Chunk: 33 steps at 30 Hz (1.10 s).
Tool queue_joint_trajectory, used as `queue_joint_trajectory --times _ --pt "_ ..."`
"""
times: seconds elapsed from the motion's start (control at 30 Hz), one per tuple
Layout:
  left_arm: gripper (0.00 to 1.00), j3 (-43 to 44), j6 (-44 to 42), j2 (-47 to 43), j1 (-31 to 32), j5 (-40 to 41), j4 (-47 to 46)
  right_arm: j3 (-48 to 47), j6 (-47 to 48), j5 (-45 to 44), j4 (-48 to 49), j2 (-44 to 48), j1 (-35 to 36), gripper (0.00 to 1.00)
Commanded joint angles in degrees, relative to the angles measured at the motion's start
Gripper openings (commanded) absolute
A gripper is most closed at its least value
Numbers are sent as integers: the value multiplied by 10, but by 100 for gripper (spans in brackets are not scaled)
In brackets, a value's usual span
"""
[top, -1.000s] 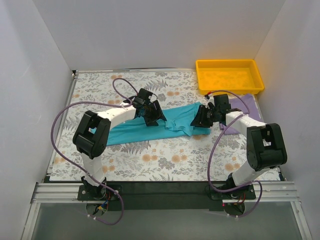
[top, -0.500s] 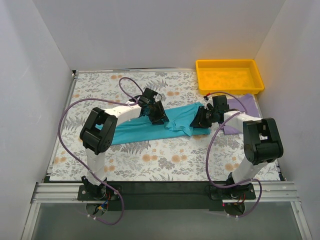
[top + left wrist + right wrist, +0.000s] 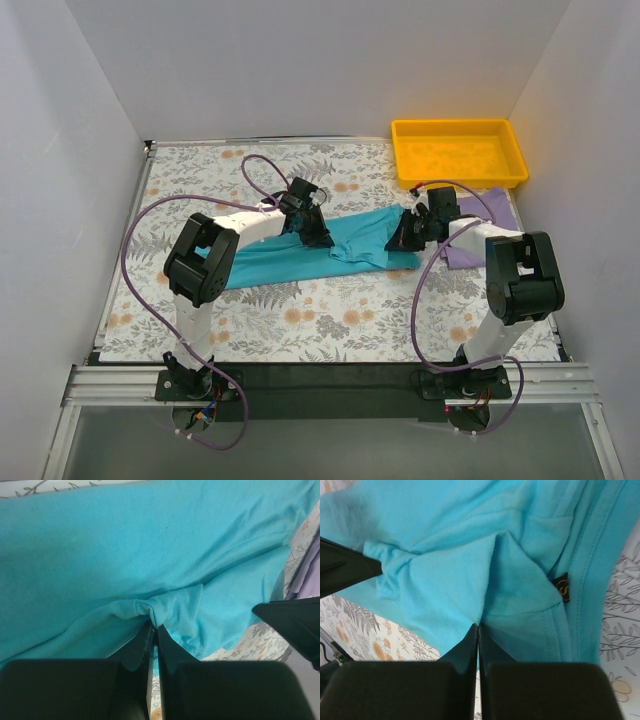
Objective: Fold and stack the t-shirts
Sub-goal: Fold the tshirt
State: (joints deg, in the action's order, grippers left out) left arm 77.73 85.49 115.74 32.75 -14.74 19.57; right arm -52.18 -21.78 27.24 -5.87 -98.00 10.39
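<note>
The teal t-shirt (image 3: pixel 300 255) lies in a long crumpled band across the middle of the table. My left gripper (image 3: pixel 320 237) is shut on a pinched fold of the teal t-shirt (image 3: pixel 165 607) near its middle. My right gripper (image 3: pixel 397 240) is shut on a fold of the teal t-shirt (image 3: pixel 470 575) at its right end, by the collar with a dark label (image 3: pixel 562 586). The lavender t-shirt (image 3: pixel 482 222) lies at the right, partly under my right arm; its edge shows in the left wrist view (image 3: pixel 306 572).
A yellow plastic tray (image 3: pixel 458 152) stands at the back right corner. The floral tablecloth (image 3: pixel 330 310) covers the table. White walls close in left, back and right. Purple cables loop above both arms.
Both grippers closed on the teal shirt; the left arm's elbow swung inward. The shirt's bunched middle drew a little tighter.
</note>
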Motion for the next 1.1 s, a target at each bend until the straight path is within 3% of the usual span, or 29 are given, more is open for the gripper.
queue_joint_trajectory --times 0.0,0.07,0.5,0.6,0.63,0.73,0.8,0.87,1.07 --pt "5 15 -16 -17 2 28 -4 -36 13 8 12 -5 -18 1" --pt "0 14 -17 -18 2 34 -3 -49 18 9 9 -10 -26 1" --pt "1 -4 2 -19 -3 69 -2 -104 31 6 -17 -60 -40 1" --pt "15 -2 4 -21 -2 65 -2 -107 35 5 -22 -61 -40 2" --pt "25 -1 4 -23 -2 66 -2 -112 35 4 -27 -60 -41 4" --pt "44 3 0 -42 -2 78 3 -121 44 -6 -40 -42 -36 20" --pt "51 12 -6 -60 -2 88 15 -129 51 -16 -58 -26 -33 28" --pt "57 20 -19 -80 -1 95 37 -140 61 -34 -84 -7 -23 35" --pt "59 -2 -43 -140 -1 169 82 -116 53 -65 -100 51 2 36"
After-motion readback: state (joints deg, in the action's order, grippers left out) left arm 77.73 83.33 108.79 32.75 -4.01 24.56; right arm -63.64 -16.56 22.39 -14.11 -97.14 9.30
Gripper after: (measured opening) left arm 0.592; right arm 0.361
